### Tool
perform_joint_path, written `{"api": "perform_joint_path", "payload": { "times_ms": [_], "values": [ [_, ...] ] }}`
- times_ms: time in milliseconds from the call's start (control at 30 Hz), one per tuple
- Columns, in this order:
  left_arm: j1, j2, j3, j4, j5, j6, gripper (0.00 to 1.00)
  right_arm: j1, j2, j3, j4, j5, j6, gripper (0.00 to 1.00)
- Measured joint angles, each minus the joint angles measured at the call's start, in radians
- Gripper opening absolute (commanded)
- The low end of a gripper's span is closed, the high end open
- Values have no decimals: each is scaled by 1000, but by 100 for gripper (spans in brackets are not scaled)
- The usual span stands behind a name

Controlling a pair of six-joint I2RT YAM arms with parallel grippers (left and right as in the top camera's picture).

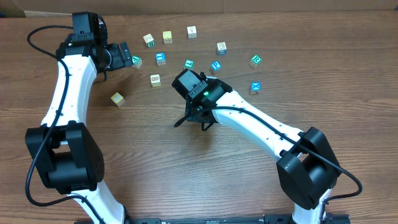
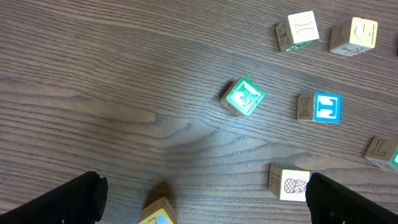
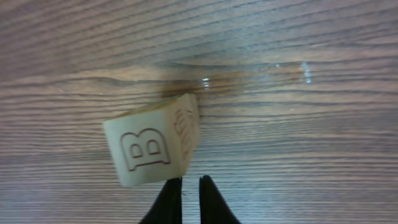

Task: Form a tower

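Note:
No tower shows in any view; the cubes all lie singly on the wooden table. In the right wrist view a cream cube with a letter B (image 3: 152, 149) lies tilted just ahead of my right gripper (image 3: 189, 186), which is shut with nothing between its tips. The cube's corner meets the left fingertip (image 3: 175, 186). From overhead the right gripper (image 1: 194, 119) is at mid-table and hides that cube. My left gripper (image 2: 202, 198) hangs open above the table, with a green-faced cube (image 2: 242, 96) ahead of it and a yellowish cube (image 2: 158, 213) low between its fingers, untouched.
Several loose cubes are scattered across the far half of the table, among them a blue-faced one (image 1: 161, 58), a teal one (image 1: 189, 64) and a yellow one (image 1: 167, 37). A pineapple-picture cube (image 2: 289, 185) lies by my left gripper's right finger. A tan cube (image 1: 117, 98) sits beside the left arm.

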Motion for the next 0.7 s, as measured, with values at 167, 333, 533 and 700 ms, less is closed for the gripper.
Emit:
{"api": "perform_joint_path", "payload": {
  "times_ms": [167,333,533,700],
  "values": [
    [0,0,0,0,0,0,100,0,0,19,-50,15,-84,41],
    [0,0,0,0,0,0,100,-7,0,225,-203,15,-145,73],
    [0,0,0,0,0,0,100,-51,-28,393,-243,-50,-210,96],
    [0,0,0,0,0,0,100,-65,5,396,-306,-100,-248,100]
  ]
}}
